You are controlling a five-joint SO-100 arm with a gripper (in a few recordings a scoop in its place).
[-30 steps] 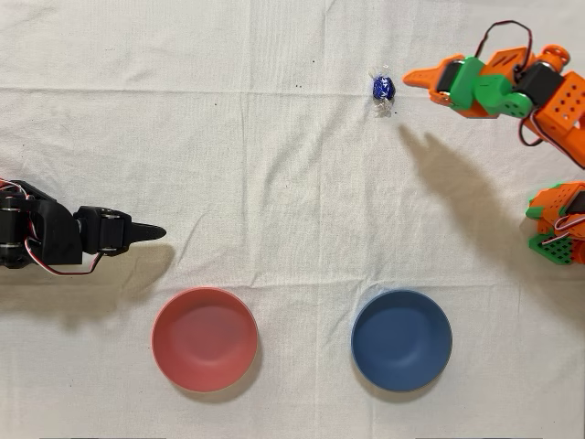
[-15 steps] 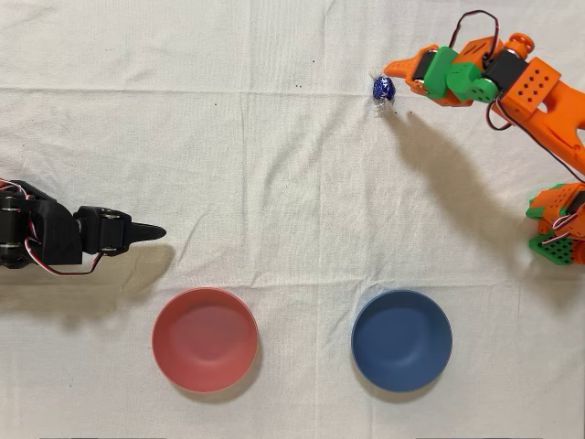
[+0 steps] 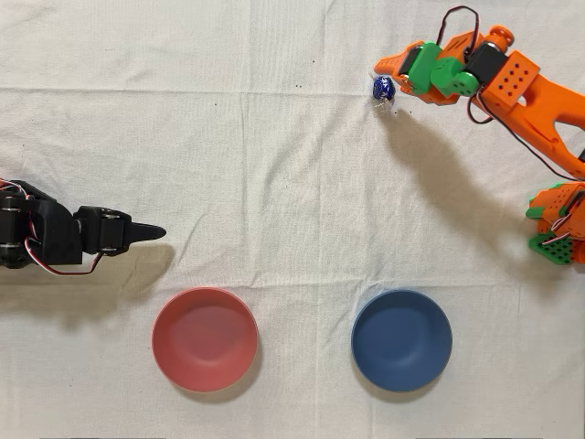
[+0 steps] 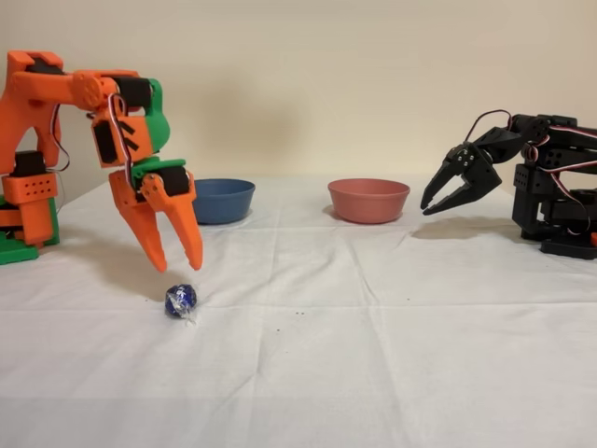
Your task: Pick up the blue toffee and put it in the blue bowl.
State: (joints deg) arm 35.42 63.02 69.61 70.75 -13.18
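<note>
The blue toffee (image 3: 382,88) (image 4: 180,300) lies on the white cloth, a tiny ball in shiny dark-blue foil. My orange gripper (image 3: 386,69) (image 4: 175,263) hangs just above it with its fingers pointing down and open. In the fixed view the fingertips stand a little above the sweet, one on each side, without touching it. Nothing is between the fingers. The blue bowl (image 3: 401,339) (image 4: 222,202) sits empty, at the lower right of the overhead view and behind the gripper in the fixed view.
A pinkish-red bowl (image 3: 204,338) (image 4: 368,200) stands beside the blue one. The black arm (image 3: 55,238) (image 4: 522,182) sits idle across the cloth. My arm's orange base (image 3: 556,224) (image 4: 23,210) stands at the table's edge.
My gripper has travelled left and slightly up in the overhead view, from beside the toffee to right over it. The toffee and both bowls have stayed put.
</note>
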